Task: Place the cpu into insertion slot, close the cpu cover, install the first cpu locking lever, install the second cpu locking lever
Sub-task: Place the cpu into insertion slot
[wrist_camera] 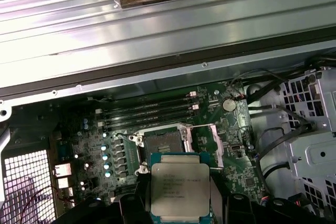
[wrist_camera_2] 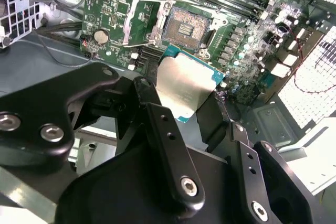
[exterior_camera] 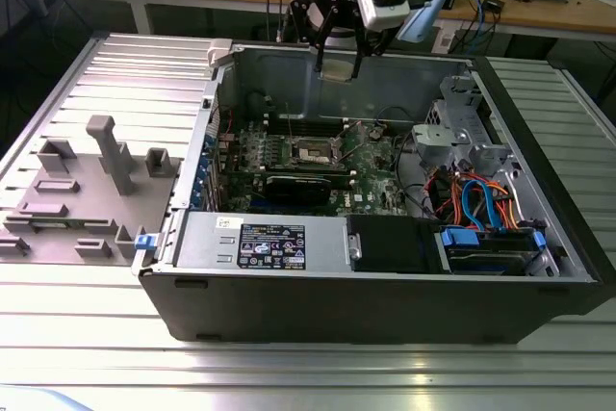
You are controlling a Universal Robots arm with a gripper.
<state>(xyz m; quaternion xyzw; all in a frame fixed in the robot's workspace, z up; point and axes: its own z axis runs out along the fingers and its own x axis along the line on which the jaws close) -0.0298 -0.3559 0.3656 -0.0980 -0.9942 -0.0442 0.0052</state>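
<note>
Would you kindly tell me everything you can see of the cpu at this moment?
The cpu is a small flat square chip, silver-grey metal top with faint print, on a teal-edged base. The gripper clasps two opposite edges, holding it in the air above the green board, near the empty insertion slot and not touching it.

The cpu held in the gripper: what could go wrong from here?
1. The gripper holds the cpu by two edges above the circuit board. A slip could drop it onto the bare contacts of the insertion slot.
2. The cpu cover lies open beside the slot. The gripper or the cpu might catch on it when coming down.
</note>
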